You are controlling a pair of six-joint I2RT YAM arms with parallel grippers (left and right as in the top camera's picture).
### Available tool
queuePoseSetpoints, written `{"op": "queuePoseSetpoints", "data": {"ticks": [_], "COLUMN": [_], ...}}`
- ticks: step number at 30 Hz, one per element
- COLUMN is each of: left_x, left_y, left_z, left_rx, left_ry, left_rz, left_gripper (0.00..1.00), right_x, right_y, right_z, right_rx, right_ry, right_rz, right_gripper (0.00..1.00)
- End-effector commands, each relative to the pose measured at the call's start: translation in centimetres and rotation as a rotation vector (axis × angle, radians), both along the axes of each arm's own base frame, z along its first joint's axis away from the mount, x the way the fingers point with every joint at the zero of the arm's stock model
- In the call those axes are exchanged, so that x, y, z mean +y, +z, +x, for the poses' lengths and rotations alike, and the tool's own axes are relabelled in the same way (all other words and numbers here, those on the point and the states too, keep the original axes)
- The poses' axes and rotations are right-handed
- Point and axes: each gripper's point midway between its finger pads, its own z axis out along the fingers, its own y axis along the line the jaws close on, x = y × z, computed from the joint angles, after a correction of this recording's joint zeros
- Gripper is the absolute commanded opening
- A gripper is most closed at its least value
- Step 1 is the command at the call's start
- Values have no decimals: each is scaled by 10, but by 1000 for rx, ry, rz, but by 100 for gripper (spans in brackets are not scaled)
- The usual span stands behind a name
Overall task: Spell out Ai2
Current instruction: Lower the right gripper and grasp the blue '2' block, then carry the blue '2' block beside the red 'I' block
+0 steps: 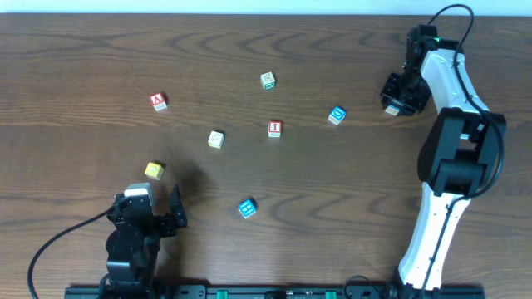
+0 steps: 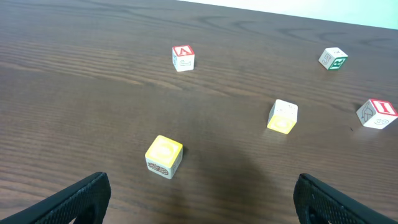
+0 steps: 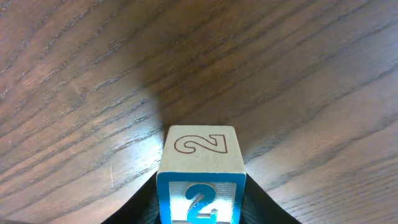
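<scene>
Right gripper [image 1: 396,101] clamped on 2 block [image 3: 200,180], well right of I block [image 1: 275,128], presumably for carrying beside it. A block [image 1: 158,101] lies well left of I block. Left gripper [image 2: 200,193] spread wide, idle, empty.

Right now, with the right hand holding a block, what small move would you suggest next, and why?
Probably carry the blue-printed wooden 2 cube, shut in the right hand, leftward toward the red-printed wooden I cube: it is far off to the right of the I, and the 2 ends the word.
</scene>
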Motion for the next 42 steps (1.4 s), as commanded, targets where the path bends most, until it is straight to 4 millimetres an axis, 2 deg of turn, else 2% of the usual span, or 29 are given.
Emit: {"op": "queuePoseSetpoints", "data": {"ticks": [1,14,20,26,29,36,40,42], "left_x": [2,2,2,2,2,2,2,2], "left_y": [-8,-8,-8,-8,-8,-8,-8,-8], "left_z": [0,0,0,0,0,0,0,0], "left_rx": [17,17,17,17,17,17,17,17], "left_ry": [8,9,8,9,8,8,8,9], "left_rz": [11,11,11,11,11,11,11,11], "left_gripper": [95,95,95,95,95,95,95,95], "right_x": [2,3,5,14,25,76,107,122], "right_y": [-8,-7,7,44,73,152,181,188], "right_z": [-2,-5,-3,7,11,4,-10,-17], "right_rx": [18,30,9,-65,-119,-267,-309,-313], "right_ry": [5,13,18,33,69,191,268,307], "right_rz": [5,7,5,15,10,6,13,18], "right_gripper": [31,22,20,16,16,17,17,17]}}
